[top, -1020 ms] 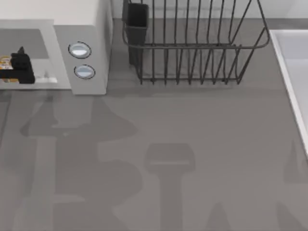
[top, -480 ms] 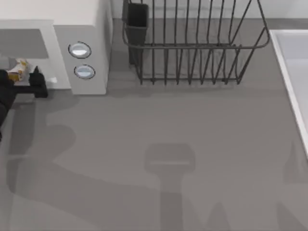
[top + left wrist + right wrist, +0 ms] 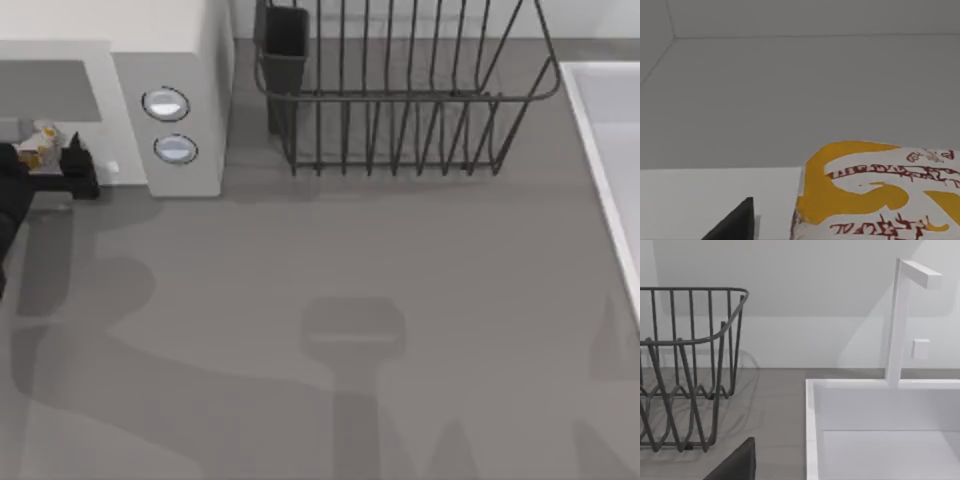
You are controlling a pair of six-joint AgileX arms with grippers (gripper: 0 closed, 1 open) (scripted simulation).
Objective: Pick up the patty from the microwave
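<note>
Near first, in the left wrist view: dark fingertip (image 3: 735,222) at the lower left edge, patty (image 3: 880,192) at the lower right, close up, mottled yellow-orange and white with red markings, resting on a pale surface with the grey cavity walls behind.

From above, at the far left edge of the frame: left gripper (image 3: 45,160) at the mouth of the microwave (image 3: 180,60), black fingers either side of the patty (image 3: 40,135). Set about the patty, but whether pressed tight on it or merely flanking it cannot be told. Patty low in the opening, near its front edge, just left of the two stacked knobs (image 3: 165,103).

Probably light and somewhat soft, going by the rounded, lumpy outline; likely to squash or slip under a hard pinch. Best taken across the narrow sides at mid-height, with modest force, then drawn out level to clear the opening.

Farther right, upper middle of the frame: rack (image 3: 400,90); beyond it, white sink (image 3: 600,120) at the right edge. Right arm parked, facing rack and sink in its wrist view.
</note>
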